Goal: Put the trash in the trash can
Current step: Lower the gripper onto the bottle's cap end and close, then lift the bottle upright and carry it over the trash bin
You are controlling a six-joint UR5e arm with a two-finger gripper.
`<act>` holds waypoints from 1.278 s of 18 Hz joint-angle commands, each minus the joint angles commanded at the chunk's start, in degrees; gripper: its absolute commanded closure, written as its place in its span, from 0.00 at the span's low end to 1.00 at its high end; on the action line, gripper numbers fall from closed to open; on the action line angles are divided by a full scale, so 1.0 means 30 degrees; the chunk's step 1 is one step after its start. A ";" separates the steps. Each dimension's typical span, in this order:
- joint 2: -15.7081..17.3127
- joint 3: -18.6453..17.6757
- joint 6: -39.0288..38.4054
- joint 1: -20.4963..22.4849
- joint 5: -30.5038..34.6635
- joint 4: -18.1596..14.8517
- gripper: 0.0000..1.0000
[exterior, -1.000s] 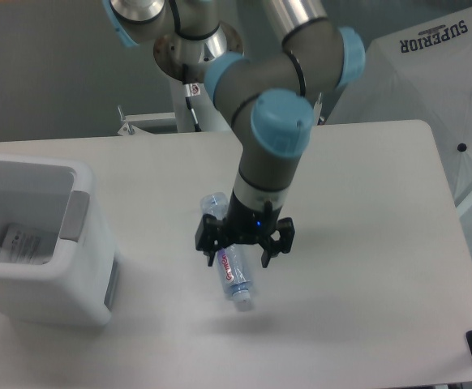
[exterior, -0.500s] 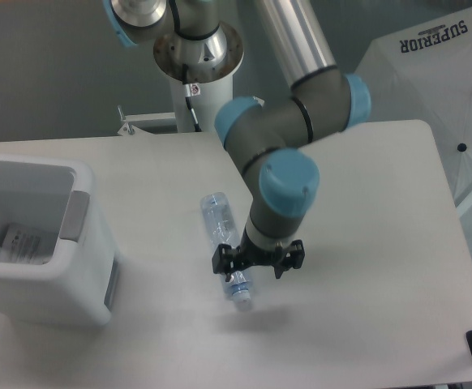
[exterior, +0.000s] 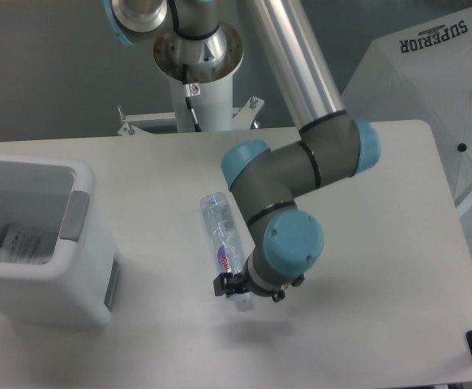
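One bottle [exterior: 224,243] lies mid-table, cap end toward the near edge. I have dropped lower since a second ago; my gripper [exterior: 242,289] is still above that end, fingers apart, nothing clamped yet. Trash can [exterior: 82,275] waits at the left edge.

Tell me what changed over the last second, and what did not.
The two-finger gripper has come down toward the cap end of the small clear plastic bottle with the red-marked label, the arm's wrist folding low over it. The jaws have not closed. The bottle lies where it was on the table, and the white boxy plastic bin has not moved.
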 joint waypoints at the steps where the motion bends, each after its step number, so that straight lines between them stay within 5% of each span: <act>1: -0.0146 0.0059 0.0000 -0.0146 0.0060 -0.0088 0.00; 8: -0.0645 -0.0087 -0.0059 -0.0556 0.0441 -0.0207 0.06; 14: -0.0851 -0.0117 -0.0352 -0.0675 0.0500 -0.0177 0.36; 20: -0.0763 -0.0117 -0.0352 -0.0704 0.0705 -0.0148 0.78; 23: -0.0646 -0.0087 -0.0323 -0.0733 0.0909 -0.0148 0.81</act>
